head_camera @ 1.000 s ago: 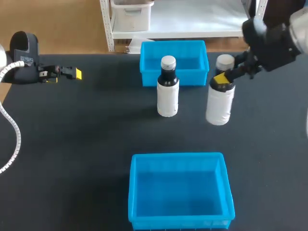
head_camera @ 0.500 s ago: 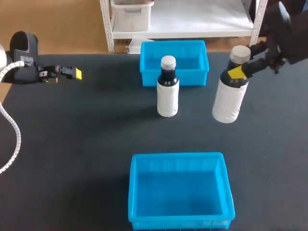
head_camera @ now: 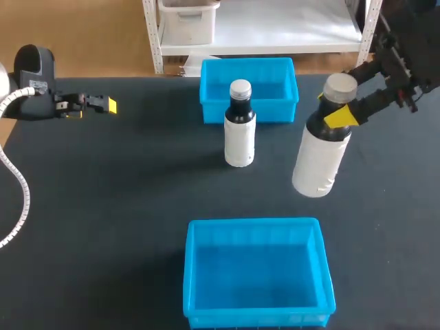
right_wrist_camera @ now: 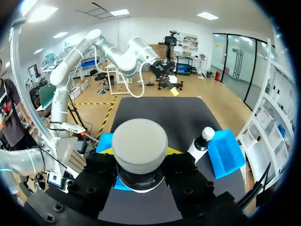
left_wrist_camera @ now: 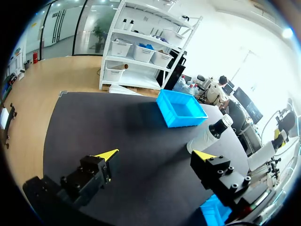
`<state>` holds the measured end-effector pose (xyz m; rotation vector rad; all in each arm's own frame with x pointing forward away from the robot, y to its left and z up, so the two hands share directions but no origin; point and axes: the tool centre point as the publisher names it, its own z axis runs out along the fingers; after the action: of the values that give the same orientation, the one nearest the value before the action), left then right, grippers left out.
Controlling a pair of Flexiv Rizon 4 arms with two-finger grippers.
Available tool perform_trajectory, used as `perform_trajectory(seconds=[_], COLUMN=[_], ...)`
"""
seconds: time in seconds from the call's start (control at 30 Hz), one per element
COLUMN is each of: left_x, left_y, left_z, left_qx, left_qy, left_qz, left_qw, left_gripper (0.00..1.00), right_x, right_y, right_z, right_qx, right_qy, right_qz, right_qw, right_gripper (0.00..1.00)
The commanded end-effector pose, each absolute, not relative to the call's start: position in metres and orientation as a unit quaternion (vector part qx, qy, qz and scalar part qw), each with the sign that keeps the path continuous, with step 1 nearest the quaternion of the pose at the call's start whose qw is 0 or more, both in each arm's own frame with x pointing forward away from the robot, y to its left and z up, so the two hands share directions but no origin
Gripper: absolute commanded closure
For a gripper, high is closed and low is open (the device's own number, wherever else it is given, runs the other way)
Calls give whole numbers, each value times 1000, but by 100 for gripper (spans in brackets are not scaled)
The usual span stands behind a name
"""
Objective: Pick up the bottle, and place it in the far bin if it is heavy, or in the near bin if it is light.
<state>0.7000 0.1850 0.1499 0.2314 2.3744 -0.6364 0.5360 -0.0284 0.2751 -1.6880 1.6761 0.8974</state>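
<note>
Since a second ago the right gripper (head_camera: 342, 117) has lifted the bottle (head_camera: 317, 155) off the table (head_camera: 124, 206). It now hangs tilted at about 3 o'clock from the table's middle, between the far bin (head_camera: 249, 69) at 12 and the near bin (head_camera: 258, 230) at 6. The fingers are clamped on its dark neck under the cap, a sound hold on smooth, stiff plastic. Its weight cannot be seen. The left gripper (left_wrist_camera: 155, 154), at 10 o'clock, stands apart and empty.

Open counter (head_camera: 124, 192) between near bin (head_camera: 187, 275) and far bin (head_camera: 278, 112), only the standing bottle (head_camera: 240, 134) just before the latter.
</note>
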Motion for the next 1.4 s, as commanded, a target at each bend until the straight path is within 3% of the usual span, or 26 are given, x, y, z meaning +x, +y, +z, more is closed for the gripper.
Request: perform_trajectory(seconds=[0.03,0.6,1.4], left_x=[700,700,700], left_y=[185,185,185], left_z=[150,150,150], left_qx=[88,88,88], left_qy=[908,908,908], left_qz=[-243,-243,-243], left_qw=[330,330,330], left_gripper=[0,0,0], right_x=[527,470,448], right_y=[-8,55,111], right_z=[269,248,179], right_qx=[-642,-690,-775], right_qy=[624,540,441], right_qz=[339,408,407], right_qw=[290,257,196], right_gripper=[100,100,100])
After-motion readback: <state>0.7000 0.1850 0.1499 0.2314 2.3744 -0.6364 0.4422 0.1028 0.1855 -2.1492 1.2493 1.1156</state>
